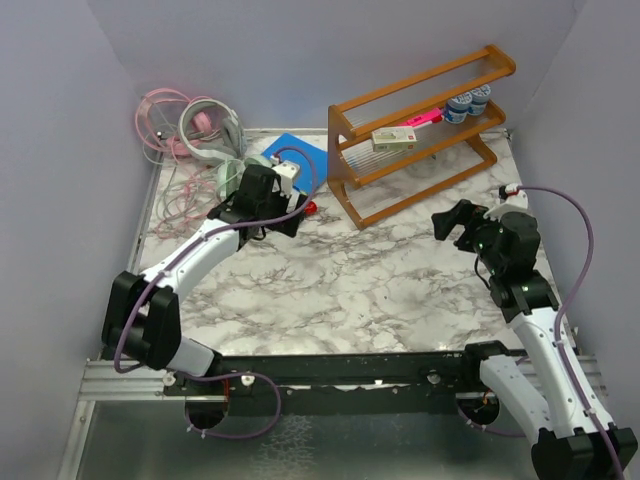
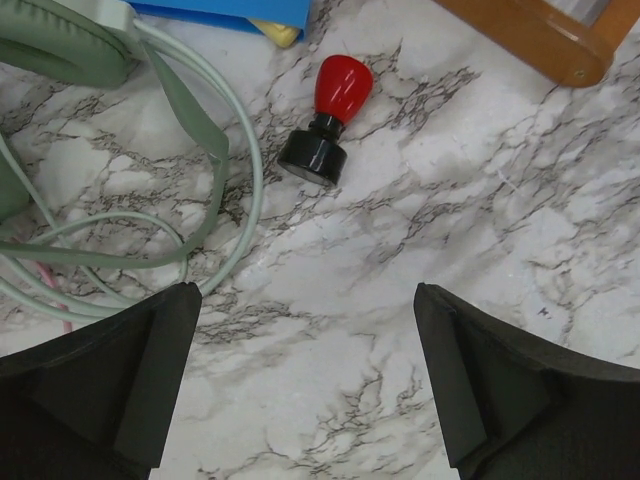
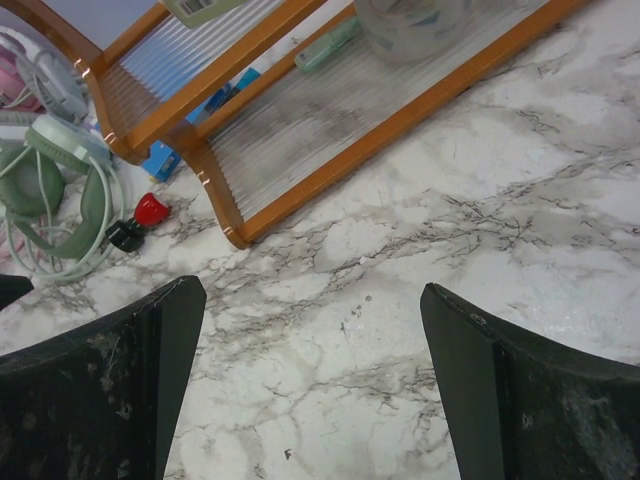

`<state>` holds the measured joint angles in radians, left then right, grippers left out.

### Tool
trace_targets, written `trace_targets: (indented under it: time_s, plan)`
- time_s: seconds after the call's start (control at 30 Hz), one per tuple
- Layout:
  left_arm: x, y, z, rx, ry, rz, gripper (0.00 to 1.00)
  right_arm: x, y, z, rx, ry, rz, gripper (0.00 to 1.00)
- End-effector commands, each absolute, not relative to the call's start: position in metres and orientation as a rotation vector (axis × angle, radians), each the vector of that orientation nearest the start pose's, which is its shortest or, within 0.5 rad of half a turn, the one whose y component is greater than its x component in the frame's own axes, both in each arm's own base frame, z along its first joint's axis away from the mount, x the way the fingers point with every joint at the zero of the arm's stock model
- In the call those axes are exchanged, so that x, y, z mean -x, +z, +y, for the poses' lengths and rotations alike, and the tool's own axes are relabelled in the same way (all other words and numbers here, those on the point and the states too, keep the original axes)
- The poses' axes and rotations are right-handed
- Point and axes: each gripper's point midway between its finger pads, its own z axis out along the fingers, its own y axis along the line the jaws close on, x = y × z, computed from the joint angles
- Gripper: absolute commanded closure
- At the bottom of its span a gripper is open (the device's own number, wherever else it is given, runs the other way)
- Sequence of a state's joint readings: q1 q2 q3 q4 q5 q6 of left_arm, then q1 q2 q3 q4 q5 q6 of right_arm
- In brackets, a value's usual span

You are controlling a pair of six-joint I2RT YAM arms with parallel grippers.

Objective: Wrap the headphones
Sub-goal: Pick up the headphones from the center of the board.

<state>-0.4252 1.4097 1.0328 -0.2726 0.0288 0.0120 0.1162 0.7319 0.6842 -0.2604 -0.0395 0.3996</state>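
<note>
My left claw (image 2: 305,400) hangs over the white marble-patterned table (image 2: 480,230), jaws spread wide with nothing between them. The mint green over-ear headphones (image 2: 60,50) lie just ahead on its left. Their thin green cable (image 2: 258,175) is looped loosely on the table, close beside a small red-and-black knobbed object (image 2: 328,120). In the top view I see the pink headset (image 1: 203,122) and the silver-grey headset (image 1: 228,125) piled in the far left corner, cables tangled. My right claw (image 3: 305,400) is also wide open and empty, well apart from them, near the orange wooden two-shelf rack (image 3: 400,122).
</note>
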Motion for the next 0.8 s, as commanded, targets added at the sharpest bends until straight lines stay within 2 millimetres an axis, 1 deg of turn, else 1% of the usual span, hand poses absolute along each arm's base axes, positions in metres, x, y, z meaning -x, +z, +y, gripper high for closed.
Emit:
trace_targets:
  time_s: [0.0, 0.07, 0.13, 0.23, 0.3, 0.37, 0.43, 0.53, 0.63, 0.77]
  plan:
    - [-0.372, 0.132, -0.15, -0.676, -0.075, 2.244, 0.01, -0.288, 0.236, 0.064, -0.195, 0.427, 1.861, 0.02]
    - [-0.379, 0.125, -0.146, -0.721, -0.045, 2.271, 0.01, -0.287, 0.236, 0.065, -0.189, 0.433, 1.862, 0.02]
    - [-0.384, 0.113, -0.14, -0.755, -0.038, 2.32, 0.01, -0.287, 0.236, 0.067, -0.184, 0.44, 1.864, 0.02]
    - [-0.395, 0.098, -0.126, -0.729, -0.031, 2.378, 0.01, -0.287, 0.237, 0.067, -0.179, 0.444, 1.864, 0.02]
    - [-0.401, 0.09, -0.123, -0.716, -0.085, 2.401, 0.01, -0.287, 0.238, 0.068, -0.175, 0.448, 1.863, 0.02]
    - [-0.41, 0.085, -0.116, -0.701, -0.084, 2.417, 0.01, -0.287, 0.238, 0.068, -0.175, 0.449, 1.864, 0.02]
    - [-0.415, 0.079, -0.115, -0.713, -0.104, 2.435, 0.01, -0.287, 0.237, 0.069, -0.174, 0.452, 1.864, 0.02]
    - [-0.412, 0.068, -0.125, -0.784, -0.18, 2.457, 0.01, -0.287, 0.237, 0.069, -0.173, 0.454, 1.869, 0.02]
    - [-0.406, 0.054, -0.128, -0.819, -0.223, 2.504, 0.01, -0.288, 0.236, 0.069, -0.173, 0.452, 1.87, 0.02]
    - [-0.397, 0.047, -0.134, -0.839, -0.289, 2.52, 0.01, -0.287, 0.235, 0.069, -0.175, 0.45, 1.875, 0.02]
